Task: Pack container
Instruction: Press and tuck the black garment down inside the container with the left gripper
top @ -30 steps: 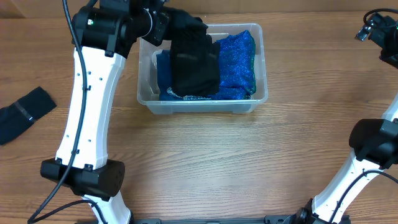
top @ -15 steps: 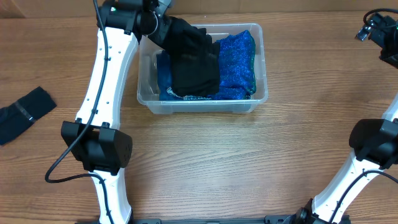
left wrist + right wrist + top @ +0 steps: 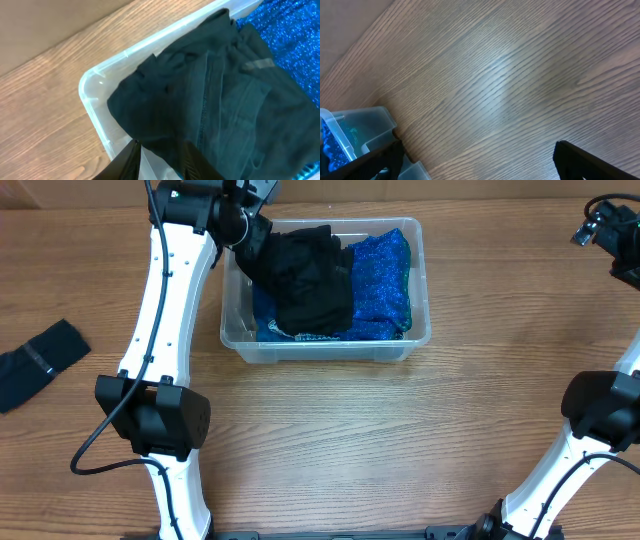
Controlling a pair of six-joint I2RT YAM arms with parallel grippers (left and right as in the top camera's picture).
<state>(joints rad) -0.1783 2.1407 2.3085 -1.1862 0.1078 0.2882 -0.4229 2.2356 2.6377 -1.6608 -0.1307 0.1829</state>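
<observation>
Wood-grain counter (image 3: pixel 400 440) bore the clear rectangular plastic container (image 3: pixel 325 352), which sat upright. Inside the container, a sparkly blue cloth (image 3: pixel 385 280) filled its right side, and a crumpled black garment (image 3: pixel 310 280) was heaped toward its left. A smaller dark folded cloth (image 3: pixel 40 360) lay well left of the container. The left gripper (image 3: pixel 160 150) hung at the container's back-left corner, fingers narrowly apart just beside the garment. The right gripper (image 3: pixel 477 160) was well right of the container, fingers wide and holding nothing.
</observation>
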